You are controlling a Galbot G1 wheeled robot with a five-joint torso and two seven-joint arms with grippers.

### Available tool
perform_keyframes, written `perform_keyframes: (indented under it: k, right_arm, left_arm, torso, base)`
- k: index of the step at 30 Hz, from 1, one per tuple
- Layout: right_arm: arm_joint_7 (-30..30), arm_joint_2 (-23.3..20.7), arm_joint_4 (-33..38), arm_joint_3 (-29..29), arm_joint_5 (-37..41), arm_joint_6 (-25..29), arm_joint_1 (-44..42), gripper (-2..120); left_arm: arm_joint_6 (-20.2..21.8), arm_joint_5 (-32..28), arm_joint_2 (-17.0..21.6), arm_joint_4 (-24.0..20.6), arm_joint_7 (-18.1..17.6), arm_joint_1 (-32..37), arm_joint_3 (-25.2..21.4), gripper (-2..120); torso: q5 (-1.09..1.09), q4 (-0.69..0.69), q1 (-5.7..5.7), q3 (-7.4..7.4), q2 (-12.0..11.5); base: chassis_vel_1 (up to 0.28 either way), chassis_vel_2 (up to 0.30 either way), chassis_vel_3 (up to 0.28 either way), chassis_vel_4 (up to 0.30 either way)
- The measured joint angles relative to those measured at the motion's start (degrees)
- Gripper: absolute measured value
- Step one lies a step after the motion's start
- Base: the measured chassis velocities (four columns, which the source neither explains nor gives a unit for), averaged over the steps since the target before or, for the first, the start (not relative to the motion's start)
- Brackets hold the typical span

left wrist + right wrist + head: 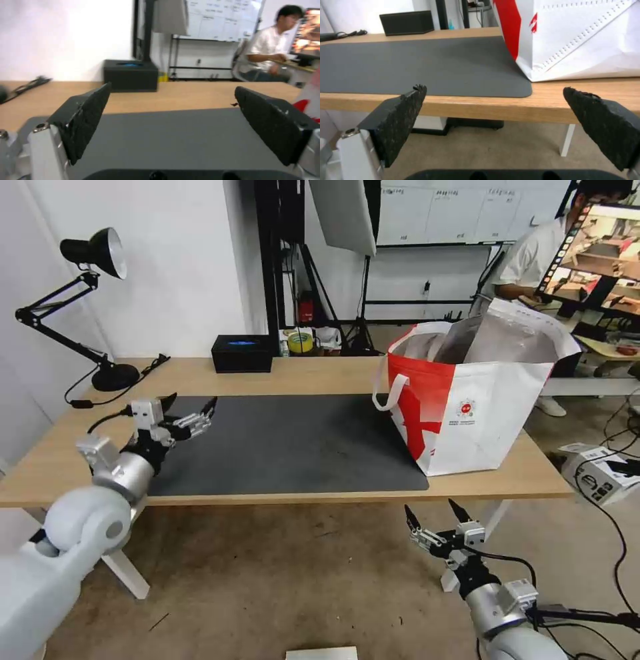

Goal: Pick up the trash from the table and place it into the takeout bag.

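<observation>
The takeout bag [487, 407], white and red with loop handles and silver lining, stands open on the right end of the table [280, 373], partly on the dark grey mat [287, 447]. The trash is out of view; the mat's surface is bare. My left gripper [193, 403] hovers open over the mat's left edge, nothing between its fingers [83, 120]. My right gripper [432, 511] hangs open just off the table's front edge, in front of the bag [586, 37], pointing toward the mat [420, 62].
A black box with a blue top [242, 353] sits at the table's back edge. A black desk lamp [115, 377] and its cable occupy the back left corner. On the floor to the right lie a cardboard box [600, 473] and cables.
</observation>
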Motion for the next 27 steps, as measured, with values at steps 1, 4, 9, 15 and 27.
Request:
perform_keyframes:
  k: [1, 4, 9, 15, 27]
  right_arm:
    - [0.0, 0.0, 0.0, 0.0, 0.0, 0.0, 0.0, 100]
    - [0.0, 0.0, 0.0, 0.0, 0.0, 0.0, 0.0, 100]
    - [0.0, 0.0, 0.0, 0.0, 0.0, 0.0, 0.0, 100]
    - [0.0, 0.0, 0.0, 0.0, 0.0, 0.0, 0.0, 100]
    - [0.0, 0.0, 0.0, 0.0, 0.0, 0.0, 0.0, 100]
  left_arm:
    - [0.0, 0.0, 0.0, 0.0, 0.0, 0.0, 0.0, 100]
    - [-1.85, 2.81, -2.86, 0.0, 1.36, 6.77, -4.13, 100]
    - [-5.37, 7.81, -7.47, 0.3, 4.07, 14.99, -9.03, 100]
    - [-7.58, 11.38, -11.61, 0.3, 5.33, 20.97, -12.87, 100]
    - [-9.25, 13.61, -17.8, 0.81, 7.22, 27.4, -15.58, 100]
  torso:
    - [0.0, 0.0, 0.0, 0.0, 0.0]
    - [-0.04, 0.04, 0.0, 0.0, 0.0]
    - [-0.01, 0.02, -0.01, 0.0, 0.0]
    - [-0.02, 0.02, 0.0, 0.0, 0.0]
    - [-0.02, 0.02, -0.01, 0.0, 0.0]
  base:
    - [0.0, 0.0, 0.0, 0.0]
    - [0.0, 0.0, 0.0, 0.0]
    - [0.0, 0.0, 0.0, 0.0]
    - [0.0, 0.0, 0.0, 0.0]
    - [0.0, 0.0, 0.0, 0.0]
